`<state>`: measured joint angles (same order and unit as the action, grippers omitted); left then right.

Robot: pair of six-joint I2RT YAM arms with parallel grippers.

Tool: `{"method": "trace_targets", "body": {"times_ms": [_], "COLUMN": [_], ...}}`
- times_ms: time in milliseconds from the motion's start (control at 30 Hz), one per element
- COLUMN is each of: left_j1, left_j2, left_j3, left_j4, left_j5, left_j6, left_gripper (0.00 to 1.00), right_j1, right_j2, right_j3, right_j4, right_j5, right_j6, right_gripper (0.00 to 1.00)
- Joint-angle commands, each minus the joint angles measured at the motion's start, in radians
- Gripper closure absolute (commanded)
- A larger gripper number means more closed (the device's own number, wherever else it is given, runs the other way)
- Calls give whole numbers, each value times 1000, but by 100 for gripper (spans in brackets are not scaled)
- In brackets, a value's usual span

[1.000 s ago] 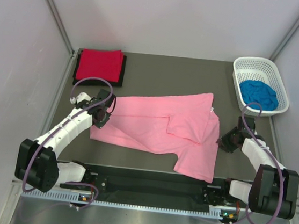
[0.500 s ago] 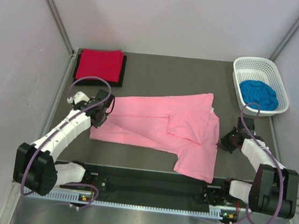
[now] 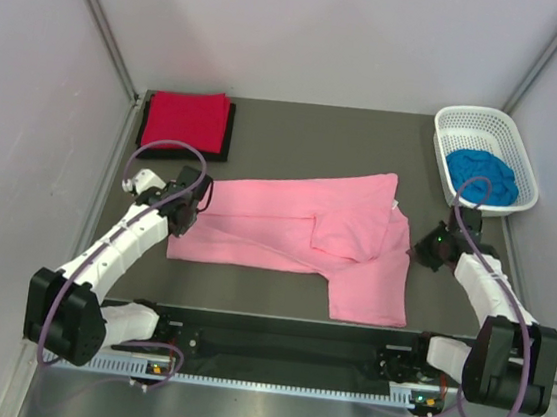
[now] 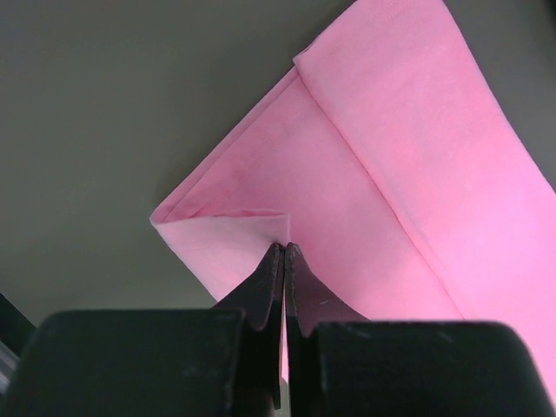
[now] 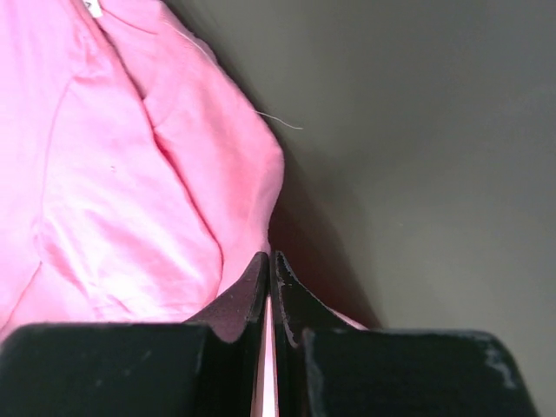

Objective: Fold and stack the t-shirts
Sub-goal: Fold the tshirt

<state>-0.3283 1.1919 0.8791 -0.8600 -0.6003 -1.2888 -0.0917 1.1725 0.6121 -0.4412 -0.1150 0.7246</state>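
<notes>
The light pink t-shirt (image 3: 306, 234) lies partly folded across the middle of the dark table (image 3: 297, 135). My left gripper (image 3: 189, 213) is shut on its left edge; in the left wrist view the pink cloth (image 4: 365, 174) is pinched between the closed jaws of that gripper (image 4: 284, 248). My right gripper (image 3: 427, 248) is shut on the shirt's right edge, with pink cloth (image 5: 130, 174) showing between the jaws of that gripper (image 5: 270, 256). A red t-shirt (image 3: 186, 118) lies folded on a black one (image 3: 229, 134) at the back left. The bright blue t-shirt (image 3: 481, 175) sits crumpled in the basket.
A white lattice basket (image 3: 490, 122) stands at the back right corner. Pale walls with metal posts close in the table on the left, right and back. The arms' bases and a black rail (image 3: 282, 350) run along the near edge.
My right gripper has closed on the pink shirt's right edge and drawn it slightly right and back. The near hanging part now lies straighter. The left gripper has shifted a little left.
</notes>
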Motion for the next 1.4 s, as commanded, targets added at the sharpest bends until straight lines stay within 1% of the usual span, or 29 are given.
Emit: {"method": "trace_targets", "body": {"times_ms": [0, 267, 533, 633, 800, 833, 933, 1067, 1200, 1367], "left_j1": [6, 21, 21, 21, 21, 23, 32, 52, 93, 147], "left_j2": [6, 6, -38, -55, -65, -60, -35, 9, 54, 87], "left_j3": [44, 55, 34, 23, -2, 0, 8, 14, 17, 26], "left_j4": [-22, -54, -80, -86, -82, -82, -77, -70, -53, 9], "left_j5": [-49, -62, -55, -30, -59, -68, -79, -84, -84, -59], "left_j6": [-17, -38, -47, -50, -53, -50, -46, -37, -18, 22], "left_gripper": [100, 100, 100, 100, 100, 100, 100, 100, 100, 100], "right_j1": [9, 9, 9, 9, 7, 7, 9, 9, 9, 12], "right_j2": [-2, 50, -13, -25, -25, -5, 67, 133, 191, 288], "right_j3": [61, 135, 129, 124, 104, 103, 133, 176, 231, 322], "right_j4": [27, -20, -50, -62, 1, 40, 84, 120, 145, 148], "right_j5": [-3, -26, -32, -28, -48, -67, -119, -147, -179, -229], "right_j6": [-21, -19, -25, -25, -25, -28, -47, -57, -70, -85], "right_gripper": [100, 100, 100, 100, 100, 100, 100, 100, 100, 100]}}
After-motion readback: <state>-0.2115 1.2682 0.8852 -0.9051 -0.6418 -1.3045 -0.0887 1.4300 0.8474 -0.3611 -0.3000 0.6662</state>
